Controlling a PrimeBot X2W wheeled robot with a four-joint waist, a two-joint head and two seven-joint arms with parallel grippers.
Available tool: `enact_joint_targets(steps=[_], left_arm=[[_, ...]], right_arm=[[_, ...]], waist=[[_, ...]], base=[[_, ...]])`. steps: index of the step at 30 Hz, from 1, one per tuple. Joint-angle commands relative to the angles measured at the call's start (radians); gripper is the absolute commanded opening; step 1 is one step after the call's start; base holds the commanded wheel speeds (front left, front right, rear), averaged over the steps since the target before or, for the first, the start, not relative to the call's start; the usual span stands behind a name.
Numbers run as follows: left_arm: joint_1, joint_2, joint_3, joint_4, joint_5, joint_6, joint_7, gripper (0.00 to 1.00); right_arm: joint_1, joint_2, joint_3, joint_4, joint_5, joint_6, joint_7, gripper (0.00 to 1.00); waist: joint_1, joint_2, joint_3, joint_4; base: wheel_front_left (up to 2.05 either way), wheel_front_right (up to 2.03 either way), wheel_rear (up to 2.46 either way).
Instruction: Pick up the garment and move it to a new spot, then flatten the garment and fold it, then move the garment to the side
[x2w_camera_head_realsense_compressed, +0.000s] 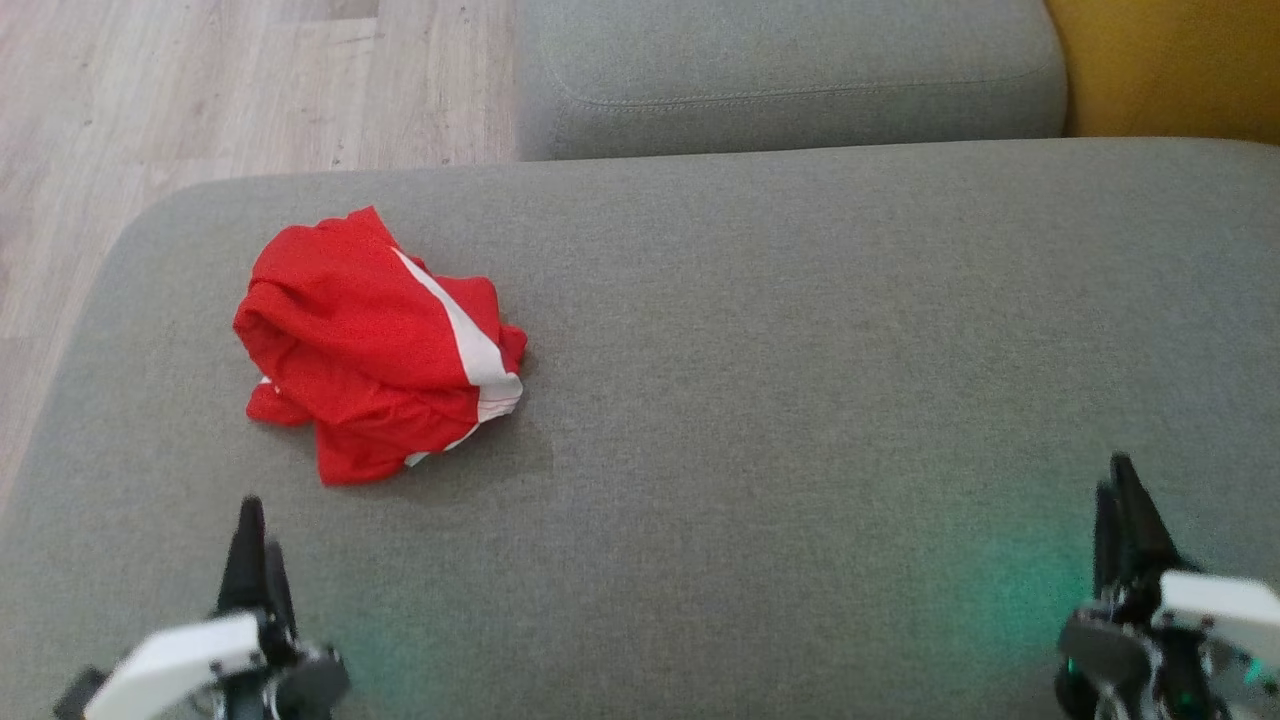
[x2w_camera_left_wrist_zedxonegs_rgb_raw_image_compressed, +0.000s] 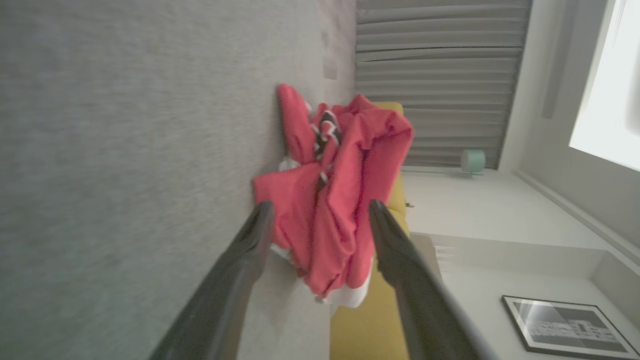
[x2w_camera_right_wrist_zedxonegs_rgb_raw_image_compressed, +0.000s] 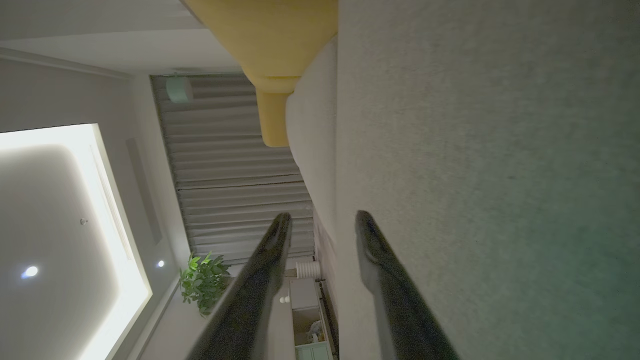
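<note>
garment (x2w_camera_head_realsense_compressed: 375, 345) crumpled in a heap, left of centre on grey cushion (x2w_camera_head_realsense_compressed: 800, 400) | my left gripper (x2w_camera_head_realsense_compressed: 252, 515) lower left, fingers spread, empty | my right gripper (x2w_camera_head_realsense_compressed: 1112, 480) lower right, spread, empty

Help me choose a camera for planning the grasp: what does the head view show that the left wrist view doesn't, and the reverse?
Head view adds: the right gripper, open and low on the robot's right, and the wooden floor. Left wrist view adds: a grey curtain and a framed picture. Both: the crumpled red garment lying on the grey sofa cushion, with the left gripper open and just short of it.
</note>
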Motion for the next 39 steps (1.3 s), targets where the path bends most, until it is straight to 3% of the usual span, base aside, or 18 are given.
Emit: enact_joint_targets(steps=[1, 13, 25, 39], left_arm=[[-0.014, 0.002, 0.0, -0.02, 0.0, 0.0, -0.002, 1.0], [-0.002, 0.003, -0.001, -0.045, 0.028, -0.001, -0.038, 1.0], [-0.004, 0.004, 0.034, -0.076, 0.116, 0.008, -0.07, 1.0], [-0.01, 0.005, -0.005, -0.217, 0.367, 0.09, -0.111, 1.0]], right_arm=[[-0.015, -0.001, 0.002, -0.021, -0.001, 0.0, -0.002, 1.0], [-0.01, -0.002, 0.021, -0.043, -0.06, 0.001, -0.038, 1.0], [-0.014, -0.002, 0.022, -0.087, -0.221, 0.002, -0.07, 1.0], [-0.019, -0.003, 0.059, -0.179, -0.505, 0.002, -0.111, 1.0]], waist=[[0.0, 0.0, 0.0, 0.0], [0.0, 0.0, -0.006, -0.001], [0.0, 0.0, -0.01, -0.002], [0.0, 0.0, -0.009, -0.007]], base=[[0.0, 0.0, 0.0], [0.0, 0.0, 0.0], [0.0, 0.0, 0.0], [0.0, 0.0, 0.0]])
